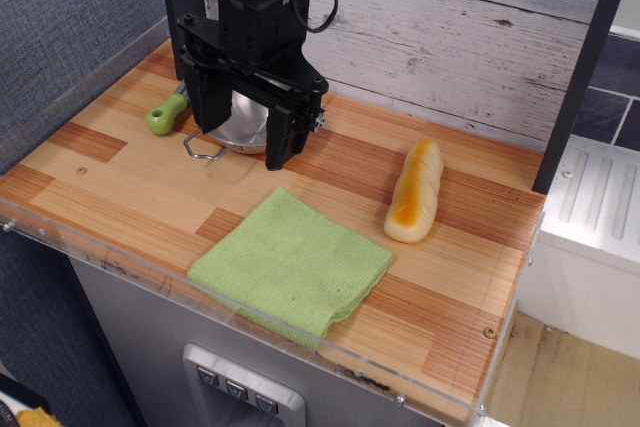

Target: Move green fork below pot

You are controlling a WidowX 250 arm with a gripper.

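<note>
The green fork [166, 115] lies on the wooden counter at the back left, only its chunky light-green handle showing; its head is hidden behind my gripper. The pot [243, 129], a shallow shiny steel pan with a wire loop handle [203, 145], sits just right of the fork and is mostly hidden by the gripper. My black gripper [240, 142] hangs over the pot with its two fingers [201, 97] spread wide, one on each side of the pot. It is open and holds nothing.
A folded green cloth [290, 264] lies near the front edge of the counter [120, 197]. A yellow-white bread-like toy [415, 192] lies at the right. A grey plank wall stands behind, and a black post [585, 67] at the right.
</note>
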